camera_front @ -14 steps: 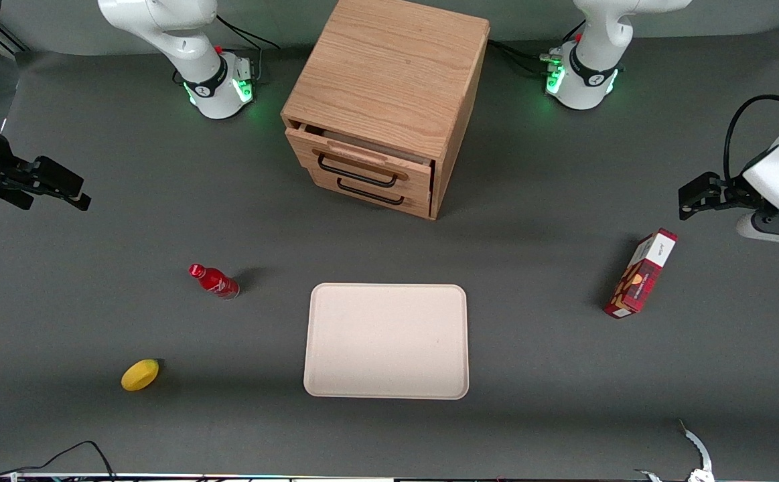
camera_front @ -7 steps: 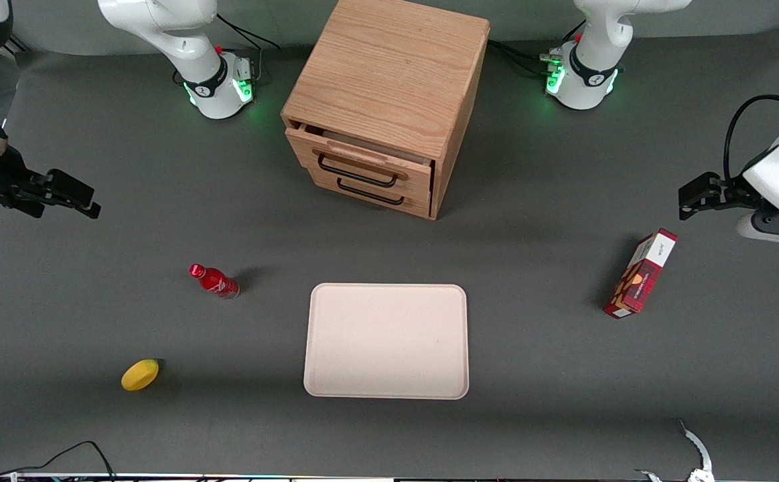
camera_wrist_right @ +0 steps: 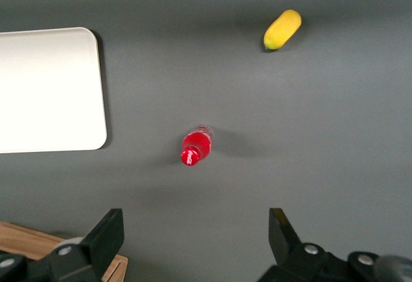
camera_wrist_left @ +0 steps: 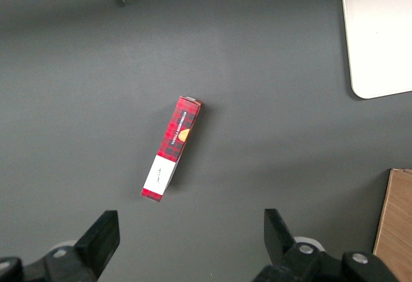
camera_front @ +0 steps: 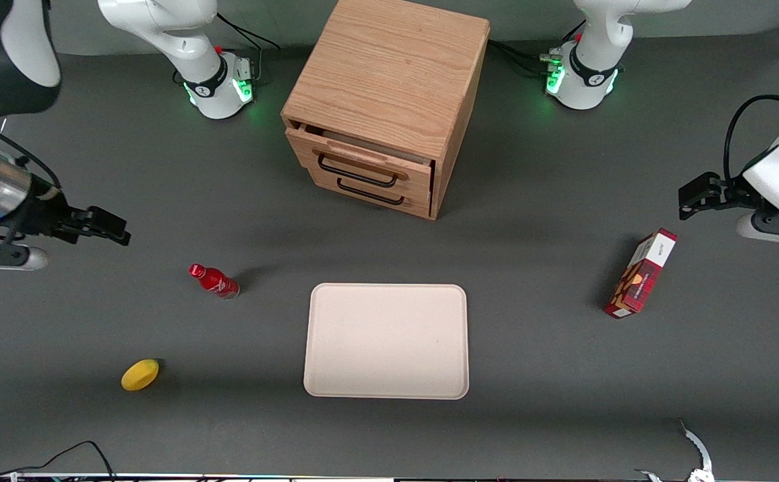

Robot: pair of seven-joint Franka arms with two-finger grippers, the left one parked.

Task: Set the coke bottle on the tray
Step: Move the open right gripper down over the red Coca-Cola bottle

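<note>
My gripper (camera_front: 116, 232) hangs above the dark grey bench (camera_front: 536, 375) at the working arm's end, its fingers (camera_wrist_right: 106, 234) spread wide with nothing between them; from the wrist I look straight down through that gap at the coke bottle (camera_wrist_right: 196, 146), red cap pointing up at me; the bottle stands upright on the bench, untouched, well apart from my fingers.

In the front view the coke bottle (camera_front: 214, 280) sits nearer to the camera than my gripper, and near the tray (camera_front: 386, 341) but clear of it, a strip of bare bench between the two; the tray lies flat, pale beige-pink, rounded corners, low rim, nothing on it; from the wrist I catch one end of the tray (camera_wrist_right: 48, 89) and its rounded corner.

A yellow lemon (camera_front: 140, 374) lies on the bench nearer to the camera than the bottle, well apart from it; it shows from my wrist too, lemon (camera_wrist_right: 282, 29).

The wooden drawer cabinet (camera_front: 385, 100) stands farther from the camera than the tray, its top drawer (camera_front: 356, 165) pulled slightly open.

Toward the parked arm's end a red carton (camera_front: 640, 273) lies on the bench, well apart from the tray; the left wrist view shows it as well.
</note>
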